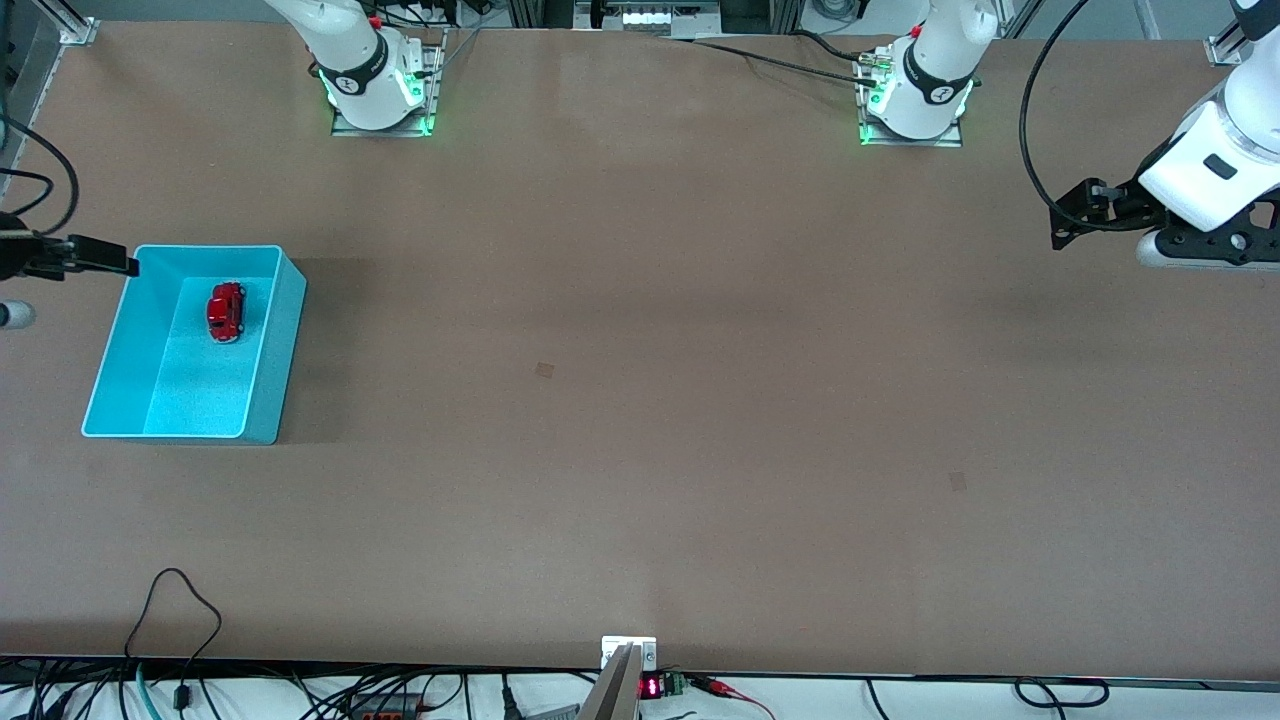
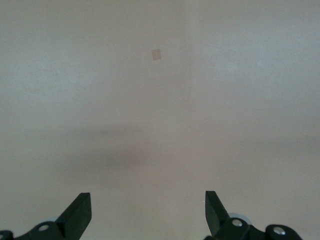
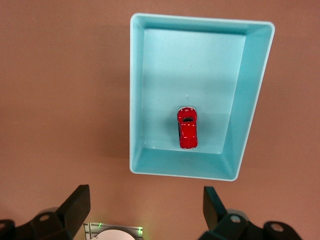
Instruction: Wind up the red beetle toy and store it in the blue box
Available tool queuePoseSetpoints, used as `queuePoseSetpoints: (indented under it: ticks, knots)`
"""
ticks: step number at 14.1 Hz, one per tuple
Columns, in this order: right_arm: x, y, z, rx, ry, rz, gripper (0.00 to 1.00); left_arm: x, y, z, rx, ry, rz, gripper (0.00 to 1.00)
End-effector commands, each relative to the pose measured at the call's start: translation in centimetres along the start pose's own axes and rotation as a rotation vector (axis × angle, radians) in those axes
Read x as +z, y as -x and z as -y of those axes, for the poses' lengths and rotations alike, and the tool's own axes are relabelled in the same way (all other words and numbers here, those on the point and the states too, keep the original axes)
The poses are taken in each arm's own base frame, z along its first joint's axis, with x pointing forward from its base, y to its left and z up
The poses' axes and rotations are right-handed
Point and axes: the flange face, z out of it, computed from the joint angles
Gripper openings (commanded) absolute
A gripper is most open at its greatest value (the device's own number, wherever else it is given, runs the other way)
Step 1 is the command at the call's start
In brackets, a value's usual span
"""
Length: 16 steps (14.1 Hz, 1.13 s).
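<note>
Right wrist view: red beetle toy (image 3: 187,128) in blue box (image 3: 252,100), below spread right tool (image 3: 145,210).

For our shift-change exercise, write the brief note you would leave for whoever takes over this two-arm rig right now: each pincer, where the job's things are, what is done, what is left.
Left pincer: open, empty, over bare table at the left arm's end; that arm waits.
Right pincer: open, empty, up above the blue box, at the right arm's end.
Red beetle toy: on its wheels on the box floor, in the part farther from the front camera.
Done: toy stored. Whether it was wound cannot be seen.
Left: nothing visible but parking the arms.
</note>
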Motion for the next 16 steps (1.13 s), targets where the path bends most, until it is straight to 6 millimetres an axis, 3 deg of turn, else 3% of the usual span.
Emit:
queuePoseSetpoints:
  ticks: [1,3,6,9,16]
  knots:
    - [-2.8,0.3,2.2,-0.038,0.018,-0.005,1.00,-0.5,-0.3,0.2,-0.004,0.011,0.002,1.00]
    - [-4.5,0.5,3.7,-0.060,0.015,-0.006,1.00,-0.5,-0.3,0.0,0.001,0.006,0.001,1.00]
    - [-4.9,0.7,4.3,0.014,-0.019,-0.017,1.00,-0.7,-0.4,0.0,-0.012,0.007,-0.005,1.00]
    - [-5.5,0.7,6.7,0.075,-0.024,-0.024,1.00,-0.6,-0.4,-0.3,-0.006,0.008,-0.005,1.00]
    - [-5.8,2.8,8.3,0.051,-0.026,0.002,1.00,-0.7,-0.4,-0.2,-0.009,0.011,-0.005,1.00]
